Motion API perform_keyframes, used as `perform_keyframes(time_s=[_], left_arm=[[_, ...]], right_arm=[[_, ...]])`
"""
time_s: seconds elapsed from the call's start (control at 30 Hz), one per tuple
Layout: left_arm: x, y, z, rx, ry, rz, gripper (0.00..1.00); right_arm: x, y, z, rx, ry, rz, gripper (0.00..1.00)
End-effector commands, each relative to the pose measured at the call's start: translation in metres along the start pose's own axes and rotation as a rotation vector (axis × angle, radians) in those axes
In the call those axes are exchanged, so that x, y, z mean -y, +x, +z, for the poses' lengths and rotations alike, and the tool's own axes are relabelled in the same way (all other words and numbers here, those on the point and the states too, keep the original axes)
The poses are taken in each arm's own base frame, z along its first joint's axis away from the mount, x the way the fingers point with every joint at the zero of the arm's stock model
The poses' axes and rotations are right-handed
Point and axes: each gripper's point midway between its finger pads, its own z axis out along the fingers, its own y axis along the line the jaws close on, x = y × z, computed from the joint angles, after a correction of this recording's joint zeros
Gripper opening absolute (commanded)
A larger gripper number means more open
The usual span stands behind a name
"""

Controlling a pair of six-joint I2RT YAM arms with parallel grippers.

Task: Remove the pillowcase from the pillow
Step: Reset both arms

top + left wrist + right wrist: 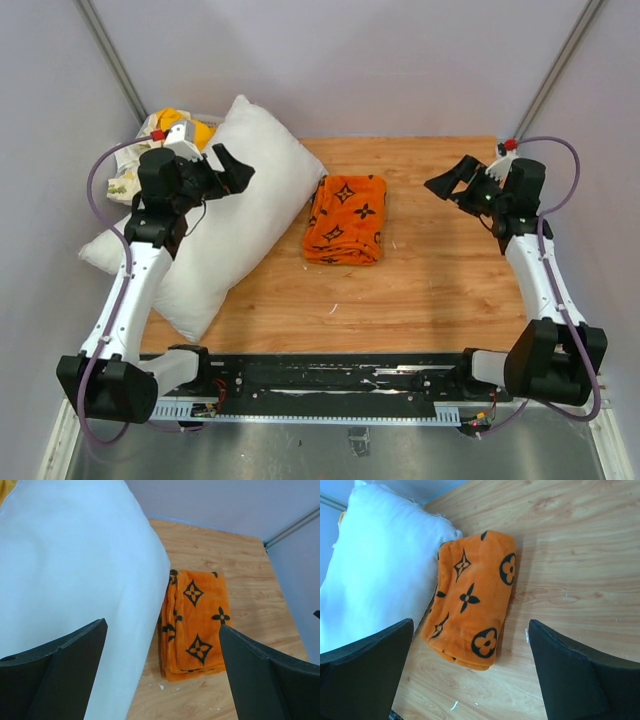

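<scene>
Checking in from my end: both arms are bolted at the near edge of the table (430,300), and each reaches up its own side. The pillow (235,215) hogs the left side and lies on a slant. Its near corner lies by the near edge, its left corner sticks out past the left edge, and its far corner pokes up toward the far edge.

My left gripper (232,170) hangs over the far half of the pillow, jaws spread wide with nothing in them. In the left wrist view the pillow (75,570) fills the whole left of the frame.

The pillowcase (346,220) is already off. It's folded into a tidy orange bundle on the bare wood around the middle of the table, a bit closer to the far edge and just beside the pillow's right side. That puts it off to the right of the left gripper, down on the table, and well to the left of the right gripper (447,177), so roughly between the two.

The right gripper hovers over the right side near the far-right corner, also gaping and holding nothing. Its wrist cam sees the pillowcase (472,600) framed between the two fingers, lying on the table untouched.

Way back at the far-left corner, behind the pillow, a yellow-orange cloth (190,125) and a white printed cloth (125,175) are bunched together
</scene>
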Motion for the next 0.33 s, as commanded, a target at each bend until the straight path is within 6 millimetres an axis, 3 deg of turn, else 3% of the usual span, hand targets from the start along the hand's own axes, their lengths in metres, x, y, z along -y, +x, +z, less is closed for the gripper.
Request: perform_keyframes(time_s=[0.0,0.3], left_arm=[[0.0002,0.0014,-0.0062,-0.004,0.000,0.047,0.99],[-0.0066,0.0074,-0.0059,-0.019,-0.018,0.071,0.99]], right_arm=[[0.0057,-0.0009,0.0036,0.020,-0.002,0.044,0.98],[-0.0006,-0.0048,0.0019,0.039,-0.040,-0.017,0.98]])
